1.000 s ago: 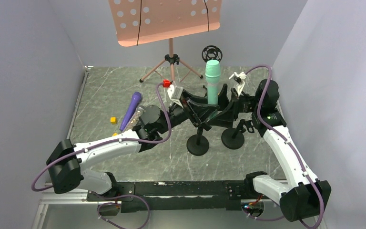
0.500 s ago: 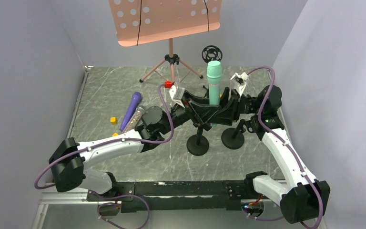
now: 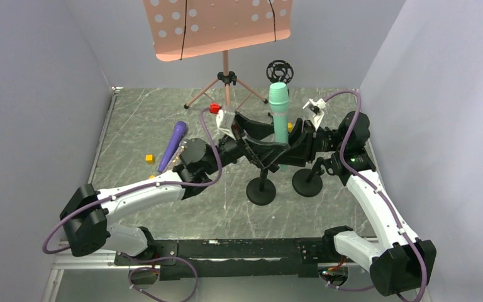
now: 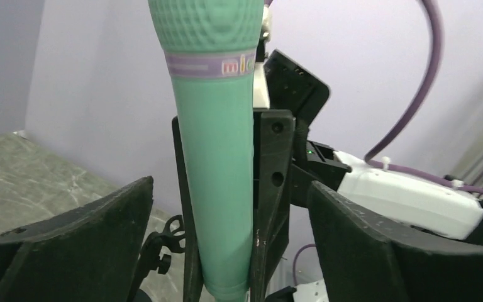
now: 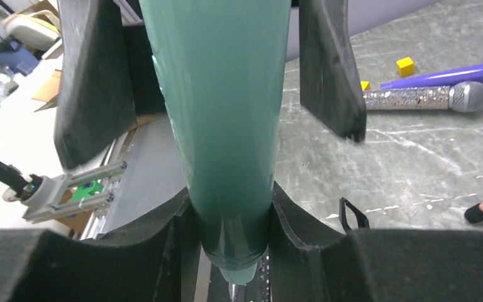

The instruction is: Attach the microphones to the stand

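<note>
At centre frame we see the right pincer clenched on the upright green mic, the left pincer released, spread wide either side of it.

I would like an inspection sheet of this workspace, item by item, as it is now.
Surface: grey marbled table.
Job's things: mint green microphone upright, between both tools; purple microphone and silver microphone lying flat; two round-based stands beneath the tools.
Clutter: yellow cube.
Tools: left tool open, not touching it; right tool shut on it.
Cables: purple cable on each arm.
Surroundings: pink music stand, black shock mount, plain walls.
</note>
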You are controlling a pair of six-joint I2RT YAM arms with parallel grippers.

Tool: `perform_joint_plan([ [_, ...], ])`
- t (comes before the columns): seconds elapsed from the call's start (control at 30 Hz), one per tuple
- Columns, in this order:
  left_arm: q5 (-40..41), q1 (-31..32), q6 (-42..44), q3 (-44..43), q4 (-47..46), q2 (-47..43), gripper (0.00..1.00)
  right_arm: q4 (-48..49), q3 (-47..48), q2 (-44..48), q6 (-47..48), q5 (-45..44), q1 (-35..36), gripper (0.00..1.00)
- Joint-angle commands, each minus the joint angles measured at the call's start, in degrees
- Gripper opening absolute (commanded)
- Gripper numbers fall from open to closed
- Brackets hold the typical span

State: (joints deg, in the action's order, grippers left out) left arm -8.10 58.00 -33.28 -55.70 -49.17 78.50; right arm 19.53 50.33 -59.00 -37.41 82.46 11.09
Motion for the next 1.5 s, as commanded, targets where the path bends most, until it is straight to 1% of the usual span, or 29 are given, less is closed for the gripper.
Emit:
perform_joint_plan([
  [0.0,-11.1,-5.8,-5.8,1.6,-4.7,-4.6,0.99,-15.6,3.9,1.1,15.3,0.1,0.2,0.0],
  [0.07,-16.9,-9.6,-8.1,0.7,-3.4,-4.8,0.99,-19.1,4.6,1.1,19.6,-0.3,0.2,0.0],
  [0.13,-22.3,-11.8,-9.7,-1.4,-1.7,-4.2,0.99,-20.9,4.6,1.1,20.6,-0.3,0.2,0.0],
  [0.2,-26.3,-12.7,-10.3,-4.2,0.8,-3.1,0.99,-20.8,4.6,1.0,20.6,-0.2,0.2,0.0],
  [0.3,-29.3,-12.7,-9.8,-8.2,4.7,-1.3,0.99,-20.9,4.5,0.7,20.9,-0.3,0.2,0.0],
  [0.47,-30.4,-12.7,-10.5,-12.5,8.0,1.8,0.97,-21.2,4.5,0.6,21.2,-0.4,0.2,0.0],
  [0.6,-30.5,-12.5,-10.5,-15.1,11.4,3.8,0.91,-20.9,4.3,0.5,21.2,-0.4,0.2,0.0],
  [0.77,-28.7,-11.1,-6.2,-19.6,21.1,5.7,0.87,-20.9,4.2,0.3,21.3,-0.5,0.3,0.0],
  [0.83,-28.0,-10.8,-5.4,-20.5,22.1,6.2,0.83,-20.8,4.1,0.4,21.4,-0.5,0.3,0.0],
  [0.97,-26.0,-10.8,-4.7,-21.1,23.3,6.1,0.8,-20.8,4.0,0.5,21.5,-0.5,0.4,0.0],
  [1.03,-25.2,-10.7,-4.3,-21.2,23.4,5.9,0.73,-20.8,3.9,0.5,21.6,-0.5,0.4,0.0],
  [1.23,-24.8,-10.7,-4.6,-20.9,22.7,5.7,0.61,-20.9,3.7,0.6,21.8,-0.7,0.4,0.0],
  [1.33,-25.3,-10.7,-5.0,-21.4,22.3,6.1,0.49,-21.2,3.7,0.6,22.1,-0.9,0.3,0.0],
  [1.37,-25.6,-10.7,-5.2,-21.5,22.1,6.3,0.43,-21.5,3.7,0.6,22.3,-1.0,0.4,0.0],
  [1.47,-26.4,-10.8,-5.9,-21.8,21.2,6.6,0.16,-22.0,3.7,0.7,22.7,-1.2,0.4,0.01],
])
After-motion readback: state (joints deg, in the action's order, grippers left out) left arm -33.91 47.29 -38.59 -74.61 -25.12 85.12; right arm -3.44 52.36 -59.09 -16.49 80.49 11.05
